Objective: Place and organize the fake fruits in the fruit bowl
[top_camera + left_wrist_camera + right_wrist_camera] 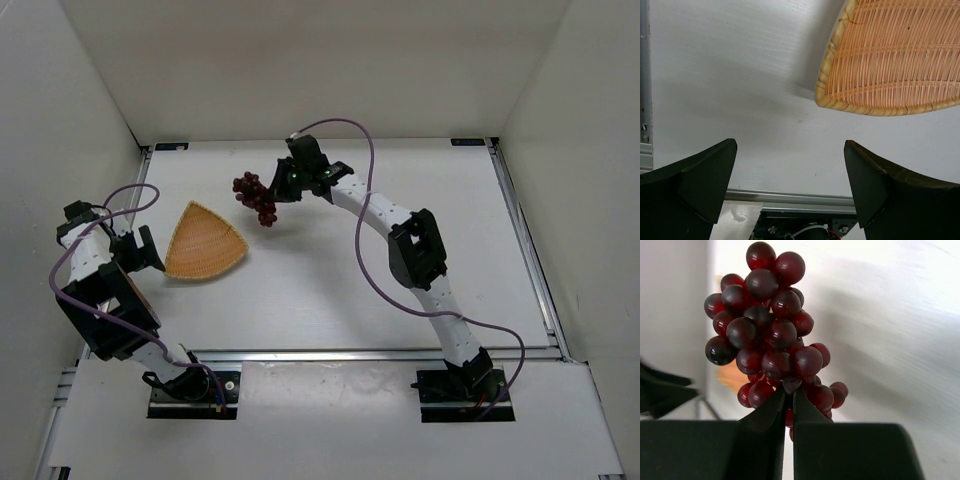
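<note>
The right end effector (788, 400) was clenched on the near end of the grapes (767, 340), its fingertips pinching only a berry or two (perhaps a bit of stem, hidden), with most of the bunch jutting out ahead of it. That thin hold looked the likeliest trouble: the free end could swing, twist loose or slip out on the way to the basket (205, 243), which lay well to this end effector's left. The left end effector (790, 165) stood released, jaws wide, just beside the basket's rim, and might nudge it. The tabletop (330, 300) was plain, smooth white, edged by metal rails (525, 250) and boxed in by white walls (330, 70).
</note>
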